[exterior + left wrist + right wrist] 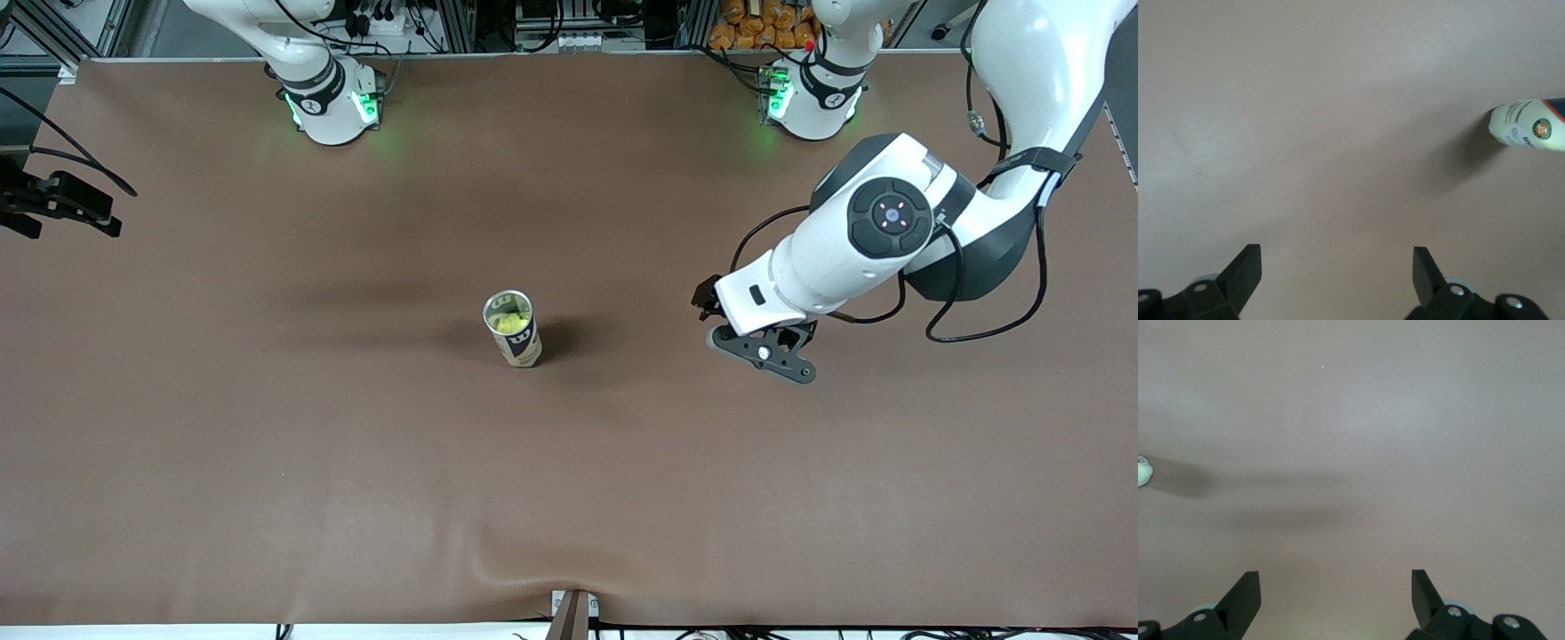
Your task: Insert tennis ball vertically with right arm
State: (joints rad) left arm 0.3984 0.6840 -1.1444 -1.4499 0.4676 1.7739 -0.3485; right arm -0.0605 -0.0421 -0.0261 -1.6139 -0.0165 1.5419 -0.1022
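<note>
An upright can (520,347) stands at the middle of the table with its top open. A yellow-green tennis ball (508,322) lies inside it. My right gripper (1335,573) is open and empty over bare table toward the right arm's end. Only a sliver of the can (1142,471) shows in its wrist view. In the front view a black part of the right hand (67,200) shows at the picture's edge. My left gripper (1336,250) is open and empty over the table beside the can (1531,125), toward the left arm's end; the left hand (760,333) hangs there.
A brown mat (356,462) covers the whole table. Both arm bases (333,102) (813,98) stand along the table's edge farthest from the front camera. A loose black cable (987,329) hangs from the left arm.
</note>
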